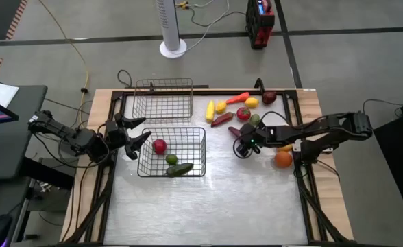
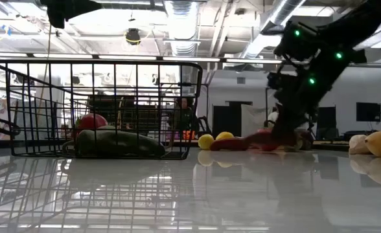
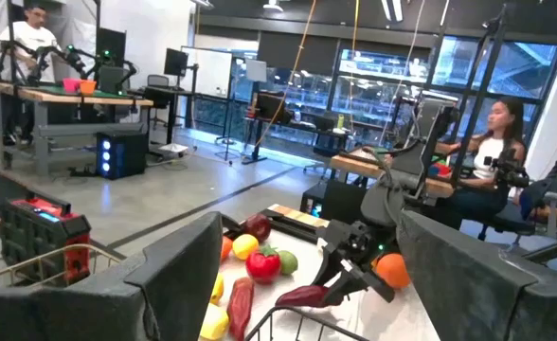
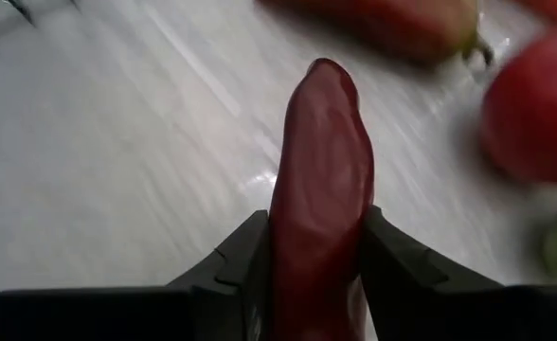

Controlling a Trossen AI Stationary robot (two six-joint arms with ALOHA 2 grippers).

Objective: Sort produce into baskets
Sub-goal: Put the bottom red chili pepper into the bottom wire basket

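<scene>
My right gripper (image 1: pixel 243 146) is right of the dark wire basket (image 1: pixel 203 152), shut on a dark red long pepper (image 4: pixel 321 180). This pepper also shows in the left wrist view (image 3: pixel 302 296). The dark basket holds a red round fruit (image 1: pixel 160 145), a yellow-green round one (image 1: pixel 171 159) and a long green pepper (image 1: pixel 179 169). The silvery basket (image 1: pixel 164 103) stands behind it, empty. More produce (image 1: pixel 237 108) lies in a pile at the far right, and an orange (image 1: pixel 283 159) lies apart. My left gripper (image 1: pixel 138 134) is open and empty at the dark basket's left side. My right gripper pinches the dark red pepper between its two fingers (image 4: pixel 245 260), one on each long side (image 4: pixel 288 237). The fingers lie along the pepper, whose free end (image 4: pixel 328 80) sticks out past the fingertips toward the pile. Whether it is clear of the table, I cannot tell.
Another red pepper (image 1: pixel 222 119), a tomato (image 1: pixel 243 113) and yellow pieces (image 1: pixel 215 108) lie close behind my right gripper. Cables and a frame run along the table's edges (image 1: pixel 301 110). Bare tabletop (image 1: pixel 208 206) lies toward the near edge. People sit in the room beyond.
</scene>
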